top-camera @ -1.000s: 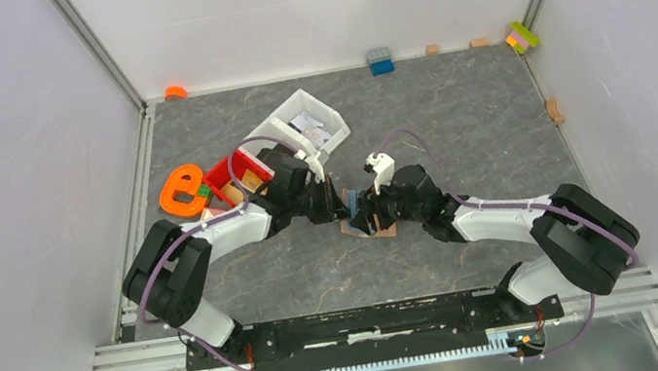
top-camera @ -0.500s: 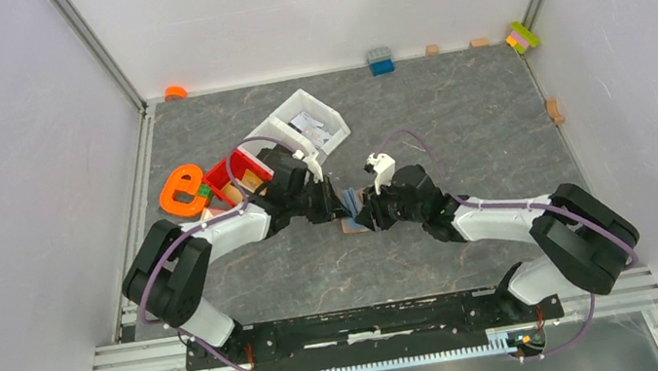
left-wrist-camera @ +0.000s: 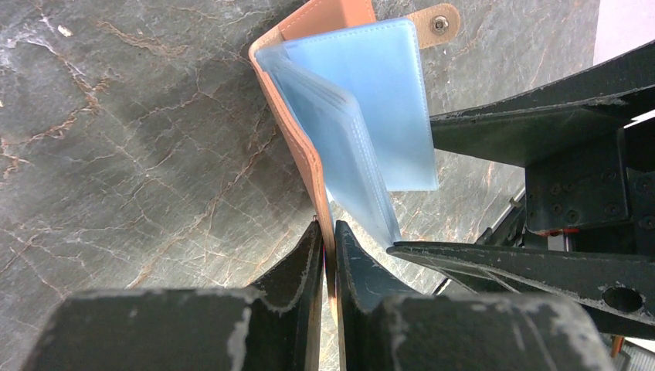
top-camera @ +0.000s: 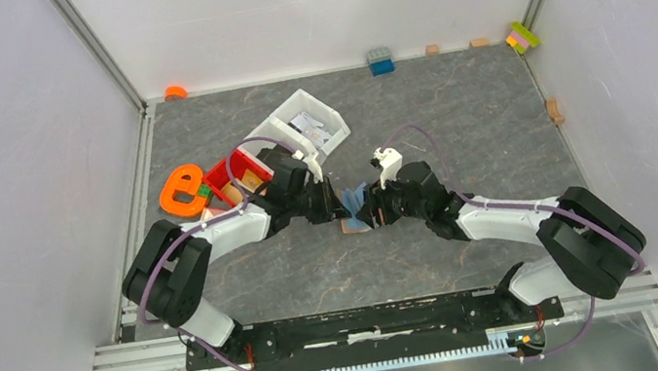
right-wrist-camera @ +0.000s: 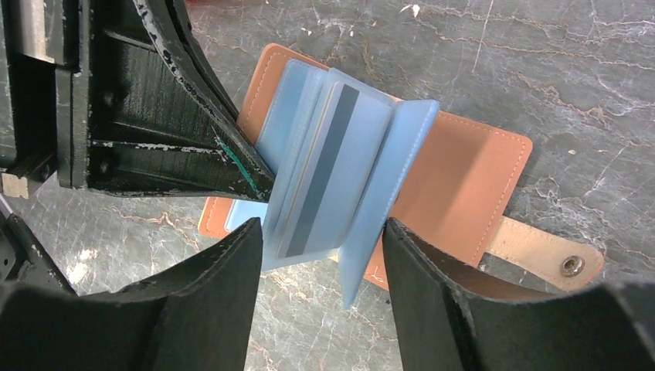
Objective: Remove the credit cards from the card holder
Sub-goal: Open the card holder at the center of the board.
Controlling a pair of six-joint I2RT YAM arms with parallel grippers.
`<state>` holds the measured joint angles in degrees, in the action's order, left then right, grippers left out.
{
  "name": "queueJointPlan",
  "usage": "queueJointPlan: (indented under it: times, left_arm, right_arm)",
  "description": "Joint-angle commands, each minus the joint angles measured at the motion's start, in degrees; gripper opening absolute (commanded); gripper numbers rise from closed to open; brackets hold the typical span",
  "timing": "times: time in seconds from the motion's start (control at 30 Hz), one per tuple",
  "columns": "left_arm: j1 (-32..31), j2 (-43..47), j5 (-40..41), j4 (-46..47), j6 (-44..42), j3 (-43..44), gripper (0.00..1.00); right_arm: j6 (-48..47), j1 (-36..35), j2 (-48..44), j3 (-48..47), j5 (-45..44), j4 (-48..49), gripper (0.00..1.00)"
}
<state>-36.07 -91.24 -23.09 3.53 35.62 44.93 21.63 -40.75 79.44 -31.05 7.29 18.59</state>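
Observation:
The tan-brown card holder (top-camera: pixel 351 223) stands open between my two grippers at mid-table. My left gripper (left-wrist-camera: pixel 328 232) is shut on its leather cover (left-wrist-camera: pixel 297 131), holding it on edge. Pale blue plastic sleeves (left-wrist-camera: pixel 386 108) fan out from it. In the right wrist view a pale blue-grey card with a dark stripe (right-wrist-camera: pixel 340 162) sits in the sleeves. My right gripper (right-wrist-camera: pixel 320 232) is open, one finger on each side of the fanned sleeves, not clamping them. The closing tab (right-wrist-camera: pixel 541 251) lies on the table. No orange-yellow card shows.
A red bin (top-camera: pixel 240 174), a white bin with packets (top-camera: pixel 307 130) and an orange object (top-camera: pixel 183 190) stand behind the left arm. A blue block (top-camera: pixel 379 61), small wooden blocks (top-camera: pixel 432 49) and coloured blocks (top-camera: pixel 522 36) lie along the back wall.
The card holder has stayed in place, and its blue sleeves show more. My right wrist has shifted slightly right. My left gripper has kept its hold.

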Motion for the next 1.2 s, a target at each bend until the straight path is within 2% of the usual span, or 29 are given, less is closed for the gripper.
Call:
queueJointPlan:
  times: [0.0, 0.17, 0.47, 0.7, 1.17]
  left_arm:
    - [0.04, 0.11, -1.43, 0.95, -0.1, 1.56, 0.16]
    - [0.04, -0.15, -1.61, 0.95, -0.07, 1.57, 0.16]
    - [0.03, -0.16, -1.7, 0.95, -0.1, 1.57, 0.16]
    - [0.04, -0.25, -1.8, 0.95, -0.1, 1.66, 0.16]
    - [0.04, -0.25, -1.94, 0.95, -0.09, 1.66, 0.16]
  right_arm:
    - [-0.41, 0.33, -2.03, 0.66, 0.08, 2.07, 0.66]
    - [-0.52, 0.75, -4.22, 1.49, -3.22, 1.04, 0.71]
    - [-2.23, 0.59, -4.49, 0.64, -4.38, -0.73, 0.7]
    - [-5.03, -2.24, -6.48, 0.67, -6.72, -0.58, 0.58]
    - [-6.65, -5.87, -0.11, -3.18, -6.14, -2.15, 0.58]
